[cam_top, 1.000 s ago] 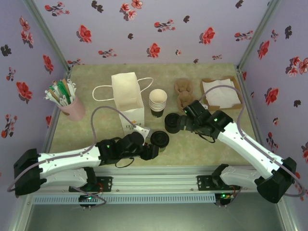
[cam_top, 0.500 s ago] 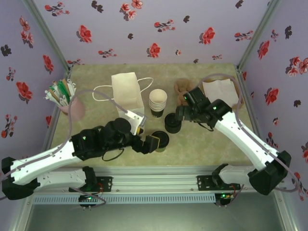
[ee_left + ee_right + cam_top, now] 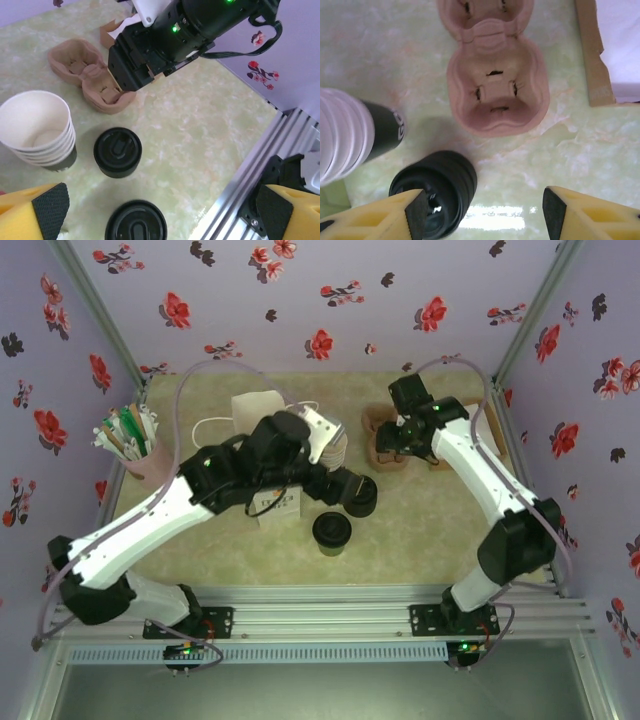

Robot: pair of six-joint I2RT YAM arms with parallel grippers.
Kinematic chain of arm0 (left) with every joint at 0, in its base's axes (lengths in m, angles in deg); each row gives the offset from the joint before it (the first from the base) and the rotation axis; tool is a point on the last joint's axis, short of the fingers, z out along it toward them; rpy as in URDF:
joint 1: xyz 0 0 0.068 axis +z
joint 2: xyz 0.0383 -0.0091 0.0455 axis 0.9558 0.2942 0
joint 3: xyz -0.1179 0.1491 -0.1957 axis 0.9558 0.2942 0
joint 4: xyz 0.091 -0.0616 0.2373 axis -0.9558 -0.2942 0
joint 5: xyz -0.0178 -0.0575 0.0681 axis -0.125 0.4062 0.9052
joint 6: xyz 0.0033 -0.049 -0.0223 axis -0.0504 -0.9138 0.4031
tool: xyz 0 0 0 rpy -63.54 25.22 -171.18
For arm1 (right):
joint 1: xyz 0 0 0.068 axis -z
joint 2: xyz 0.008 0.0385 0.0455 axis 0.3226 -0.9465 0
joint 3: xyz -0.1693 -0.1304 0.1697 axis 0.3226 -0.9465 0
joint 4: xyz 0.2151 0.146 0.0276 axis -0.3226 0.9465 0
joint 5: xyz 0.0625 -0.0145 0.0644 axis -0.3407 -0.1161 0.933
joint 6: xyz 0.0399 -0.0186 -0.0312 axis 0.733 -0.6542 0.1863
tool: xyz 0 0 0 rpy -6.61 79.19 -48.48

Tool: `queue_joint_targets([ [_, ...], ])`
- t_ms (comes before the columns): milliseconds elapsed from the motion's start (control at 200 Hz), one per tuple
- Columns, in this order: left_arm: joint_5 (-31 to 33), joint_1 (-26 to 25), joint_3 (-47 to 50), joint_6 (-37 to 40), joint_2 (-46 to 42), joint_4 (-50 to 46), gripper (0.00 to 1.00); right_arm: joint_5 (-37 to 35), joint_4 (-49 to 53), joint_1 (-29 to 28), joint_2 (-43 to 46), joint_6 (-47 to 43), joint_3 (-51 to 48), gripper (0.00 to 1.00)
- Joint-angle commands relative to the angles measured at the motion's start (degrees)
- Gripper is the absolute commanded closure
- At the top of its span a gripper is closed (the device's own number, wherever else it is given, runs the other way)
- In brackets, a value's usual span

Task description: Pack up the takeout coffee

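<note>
Top external view first: the takeout coffee [image 3: 332,533] stands upright on the table [image 3: 430,530] with its black lid on. It is toward the front rail [image 3: 330,605] and clear of both arms. Just behind it sits the stack of black lids [image 3: 362,498]. My left arm [image 3: 170,510] reaches diagonally across the white paper bag [image 3: 255,405], hiding much of it. A pink cup of stirrers and straws [image 3: 135,450] is at the left edge. My right arm [image 3: 480,480] folds toward the far right, its wrist over the pulp cup carrier [image 3: 380,455].

On the left wrist camera, the left gripper [image 3: 161,204] has its jaws spread wide with nothing held. The coffee's lid shows below, between the pads at the bottom edge, and nothing touches it. The lid stack is a little farther out. The stack of nested cream cups [image 3: 35,130] stands just beside that, and the carrier lies beyond under the right arm.

On the right wrist camera, the right gripper [image 3: 482,200] hangs above the table with its jaws partly apart and nothing between them. The left finger overlaps the lid stack in this view, but I cannot tell whether they touch. The carrier lies open ahead of the fingers. A cardboard tray [image 3: 592,55] holding white napkins is at the upper right.
</note>
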Motion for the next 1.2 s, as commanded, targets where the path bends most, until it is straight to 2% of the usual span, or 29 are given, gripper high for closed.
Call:
queue_joint_targets([
  [0, -3.98, 3.03, -8.23, 4.85, 4.88, -4.3, 0.01, 0.13, 1.56, 1.7, -4.58, -2.61, 4.53, 0.37],
  [300, -9.09, 10.26, -28.58, 9.71, 20.15, -11.47, 0.01, 0.0, 1.32, 4.52, -17.66, -5.28, 15.03, 0.41],
  [610, -10.11, 13.34, -49.27, 15.59, 35.66, -17.84, 0.01, 0.04, 6.72, 5.36, -28.87, -7.75, 27.34, 0.46],
  [865, -11.23, 15.16, -51.21, 15.87, 41.21, -15.23, 0.01, -0.58, 8.17, 5.47, -33.37, -8.85, 31.17, 0.48],
  [1195, -11.56, 15.25, -51.12, 15.87, 42.18, -14.74, 0.01, 1.01, 8.26, 5.49, -36.93, -10.35, 33.07, 0.45],
])
